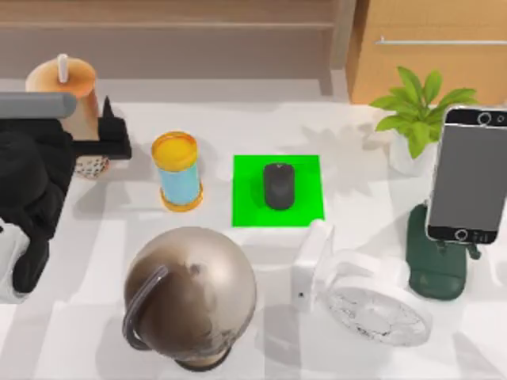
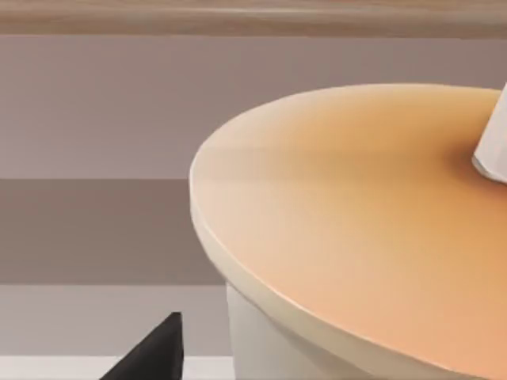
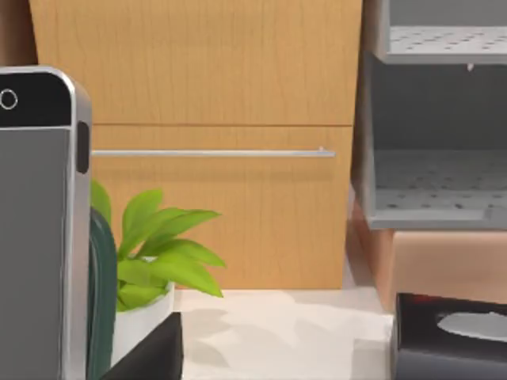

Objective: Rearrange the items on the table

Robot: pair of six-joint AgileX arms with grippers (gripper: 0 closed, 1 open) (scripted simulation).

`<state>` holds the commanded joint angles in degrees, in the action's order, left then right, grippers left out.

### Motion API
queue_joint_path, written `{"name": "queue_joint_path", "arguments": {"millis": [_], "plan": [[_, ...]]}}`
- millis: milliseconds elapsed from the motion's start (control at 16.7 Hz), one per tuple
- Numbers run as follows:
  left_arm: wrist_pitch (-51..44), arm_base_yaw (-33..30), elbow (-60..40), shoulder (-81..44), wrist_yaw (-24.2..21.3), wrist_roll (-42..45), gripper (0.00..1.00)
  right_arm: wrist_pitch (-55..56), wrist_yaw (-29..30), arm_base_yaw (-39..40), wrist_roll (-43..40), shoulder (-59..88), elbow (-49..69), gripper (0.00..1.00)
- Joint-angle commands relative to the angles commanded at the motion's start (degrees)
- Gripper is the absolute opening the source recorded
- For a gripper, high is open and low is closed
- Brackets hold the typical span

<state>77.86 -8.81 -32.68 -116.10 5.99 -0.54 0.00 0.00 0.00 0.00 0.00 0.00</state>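
From my seat I count a green mat (image 1: 277, 190) near the middle of the table, a yellow-lidded jar (image 1: 177, 171) with a pale blue body standing upright just beside the mat on its left, and a large bronze dome-shaped object (image 1: 192, 294) nearer the front edge. A potted plant (image 1: 417, 119) in a white pot sits at the far right, and a dark green stand (image 1: 436, 261) sits in front of it. Behind the table is a wooden cabinet (image 3: 222, 127) with a thin metal handle (image 3: 210, 153) (a grey shelf unit (image 3: 436, 119) stands beside it). A black box (image 3: 450, 336) lies at the right.
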Motion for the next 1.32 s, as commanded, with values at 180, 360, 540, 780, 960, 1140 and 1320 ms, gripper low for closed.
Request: {"name": "queue_joint_path", "arguments": {"millis": [180, 360, 540, 780, 960, 1140, 1320], "plan": [[-0.70, 0.10, -1.55, -0.87, -0.12, 0.01, 1.00, 0.00, 0.00, 0.00, 0.00, 0.00, 0.00, 1.00], [-0.70, 0.10, -1.55, -0.87, -0.12, 0.01, 0.92, 0.00, 0.00, 0.00, 0.00, 0.00, 0.00, 1.00], [-0.70, 0.10, -1.55, -0.87, -0.12, 0.01, 0.70, 0.00, 0.00, 0.00, 0.00, 0.00, 0.00, 1.00], [-0.70, 0.10, -1.55, -0.87, -0.12, 0.01, 0.40, 0.00, 0.00, 0.00, 0.00, 0.00, 0.00, 1.00], [-0.70, 0.10, -1.55, -0.87, -0.12, 0.01, 0.17, 0.00, 0.00, 0.00, 0.00, 0.00, 0.00, 1.00], [-0.70, 0.10, -1.55, -0.87, -0.12, 0.01, 0.00, 0.00, 0.00, 0.00, 0.00, 0.00, 0.00, 1.00], [-0.70, 0.10, -1.55, -0.87, -0.12, 0.01, 0.00, 0.00, 0.00, 0.00, 0.00, 0.00, 0.00, 1.00]]}}
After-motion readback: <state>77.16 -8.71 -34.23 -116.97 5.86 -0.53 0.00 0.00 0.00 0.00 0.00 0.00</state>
